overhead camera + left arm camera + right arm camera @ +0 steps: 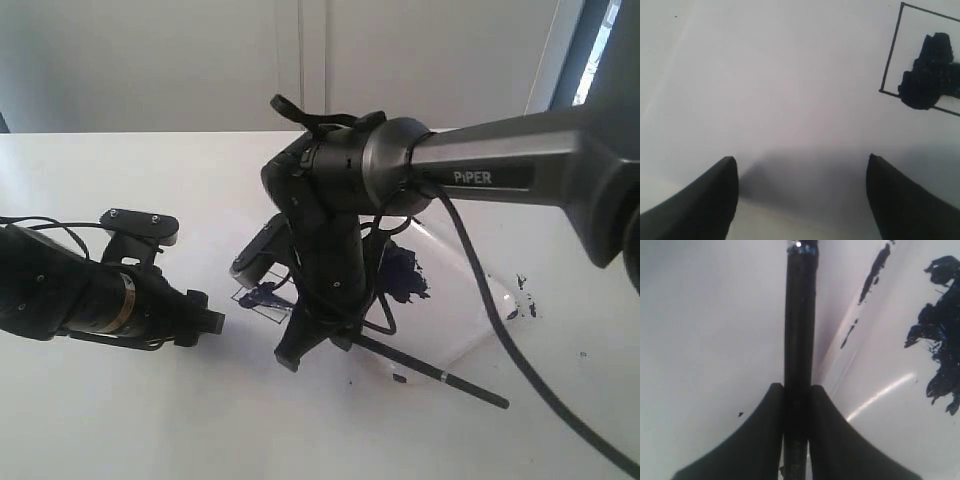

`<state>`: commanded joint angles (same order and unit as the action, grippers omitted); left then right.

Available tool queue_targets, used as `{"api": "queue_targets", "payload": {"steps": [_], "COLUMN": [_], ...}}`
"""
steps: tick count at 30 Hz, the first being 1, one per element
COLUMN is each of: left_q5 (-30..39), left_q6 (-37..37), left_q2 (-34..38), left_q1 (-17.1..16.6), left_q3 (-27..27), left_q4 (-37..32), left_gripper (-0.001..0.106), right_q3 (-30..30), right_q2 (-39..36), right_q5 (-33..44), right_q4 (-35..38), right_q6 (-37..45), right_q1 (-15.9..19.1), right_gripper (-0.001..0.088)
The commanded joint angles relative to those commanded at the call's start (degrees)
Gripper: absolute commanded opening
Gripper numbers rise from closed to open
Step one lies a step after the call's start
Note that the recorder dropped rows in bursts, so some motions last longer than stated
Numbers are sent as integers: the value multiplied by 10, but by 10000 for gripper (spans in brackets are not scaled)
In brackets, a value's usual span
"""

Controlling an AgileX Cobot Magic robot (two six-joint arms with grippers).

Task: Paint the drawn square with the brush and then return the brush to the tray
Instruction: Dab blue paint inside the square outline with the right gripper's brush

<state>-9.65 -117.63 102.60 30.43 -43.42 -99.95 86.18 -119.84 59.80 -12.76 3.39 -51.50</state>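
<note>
the right gripper (799,390), two smooth matt-black tapered fingers, is pinched tight on the long thin black brush (800,315). the brush is a round, slightly glossy stick that runs straight out between the pads, with a small bright glint near its far end. in the exterior view the brush (430,372) slants low over the flat white table (150,420), its free end pointing to the near right. its painted tip is hidden behind the right gripper (295,350) and the grey-and-black arm lettered "piper" (490,175).

the stick runs just beside the raised, paint-smudged rim of the shallow clear plastic tray (880,430); i cannot tell whether the two touch. the tray's shiny floor carries a ragged dark blue-black blot (940,355). in the exterior view the tray (470,300) sits to the right of the right gripper, with a few dark blue specks (526,306) at its far side.

the small square (912,30), a thin black outline drawn on a white sheet of paper, holds a lumpy blue-black patch (930,70) that fills only part of it. in the exterior view the square (262,298) lies between the two grippers, partly hidden by the right arm.

the left gripper (800,162) has its dark pointed fingers spread wide with nothing between them, over bare paper near the square's corner. in the exterior view it (205,322) sits low on the left.
</note>
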Motion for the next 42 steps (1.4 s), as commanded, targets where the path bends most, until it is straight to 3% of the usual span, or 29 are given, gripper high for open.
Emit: {"api": "queue_targets", "payload": {"steps": [9, 19, 27, 33, 42], "left_q5": [-10, -12, -9, -9, -11], "left_q6": [0, 0, 0, 0, 0], "left_q2": [0, 0, 0, 0, 0], "left_q1": [0, 0, 0, 0, 0], "left_q3": [0, 0, 0, 0, 0], "left_q4": [0, 0, 0, 0, 0], "left_gripper": [736, 736, 736, 736, 736], "right_q3": [47, 103, 104, 104, 104], "right_q2": [-14, -47, -48, -48, -47], "right_q5": [-22, 37, 78, 101, 68], "right_q4": [-11, -14, -39, 6, 1], "right_q6": [-22, -22, -14, 33, 23], "right_q1": [1, 1, 1, 1, 1], "right_gripper": [0, 0, 0, 0, 0]}}
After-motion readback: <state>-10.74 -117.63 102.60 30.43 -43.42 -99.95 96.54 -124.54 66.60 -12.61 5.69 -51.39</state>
